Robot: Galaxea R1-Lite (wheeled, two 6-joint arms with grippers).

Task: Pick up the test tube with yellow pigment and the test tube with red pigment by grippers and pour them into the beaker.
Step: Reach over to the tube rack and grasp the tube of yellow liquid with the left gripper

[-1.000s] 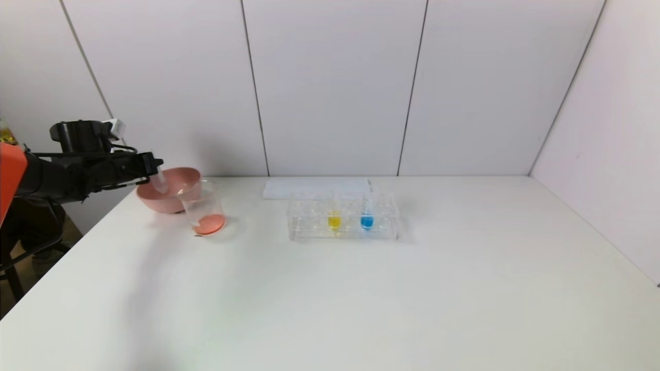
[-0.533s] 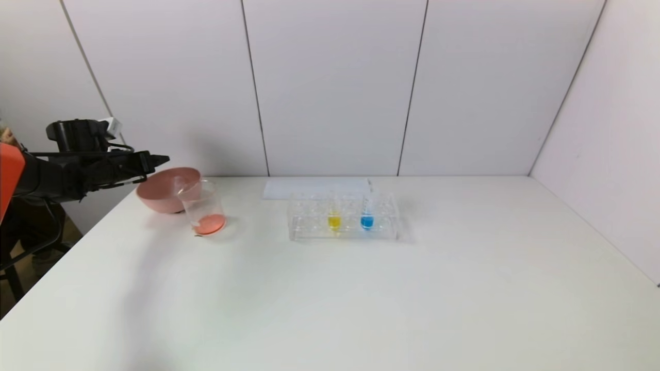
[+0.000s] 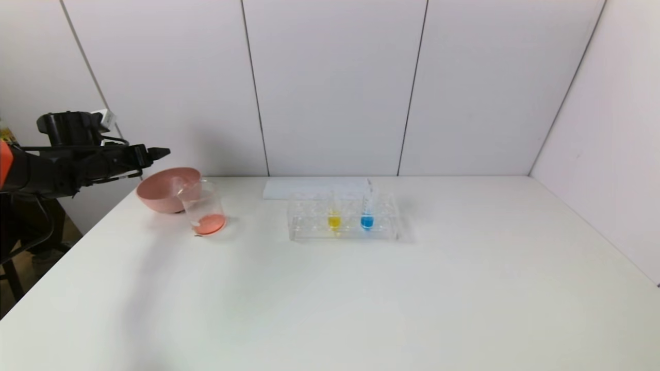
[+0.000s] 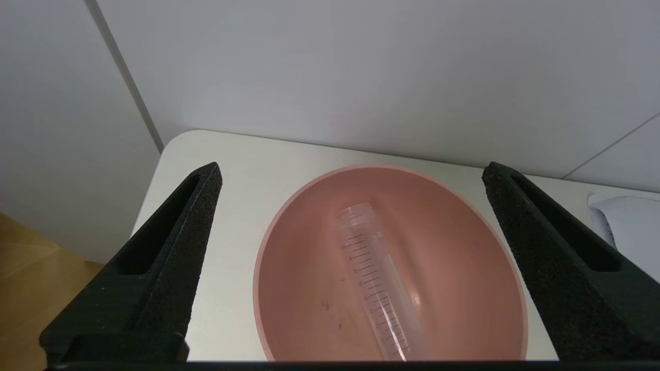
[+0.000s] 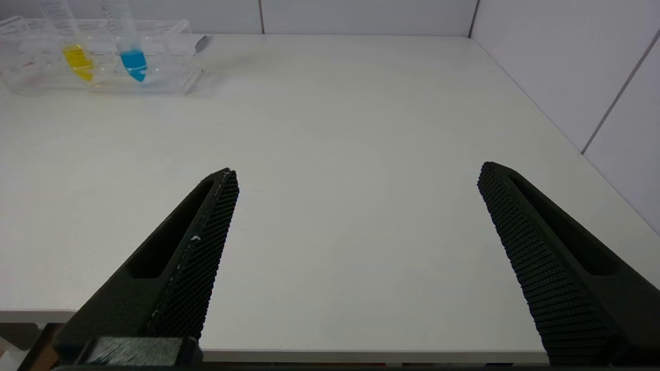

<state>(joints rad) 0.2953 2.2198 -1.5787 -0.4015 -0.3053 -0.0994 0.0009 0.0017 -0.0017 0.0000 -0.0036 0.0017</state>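
The test tube with yellow pigment [image 3: 334,219] stands in the clear rack [image 3: 309,229]; it also shows in the right wrist view [image 5: 77,59]. The beaker [image 3: 203,203] stands left of the rack with red-orange liquid at its bottom. No tube with red liquid shows. An empty clear graduated tube [image 4: 376,288] lies inside the pink bowl [image 4: 289,288]. My left gripper [image 3: 160,152] is open and empty, hovering above the bowl's left rim; its fingers spread wide over the bowl in the left wrist view [image 4: 350,170]. My right gripper [image 5: 356,172] is open and empty at the table's near edge.
A tube with blue liquid [image 3: 367,219] stands in the rack beside the yellow one. A flat white pad [image 3: 309,188] lies behind the rack. The pink bowl [image 3: 154,198] sits at the table's back left corner, touching or just behind the beaker.
A second ago my left gripper held a clear tube tilted over the bowl. It has let go; the tube lies in the bowl, and the gripper has risen.
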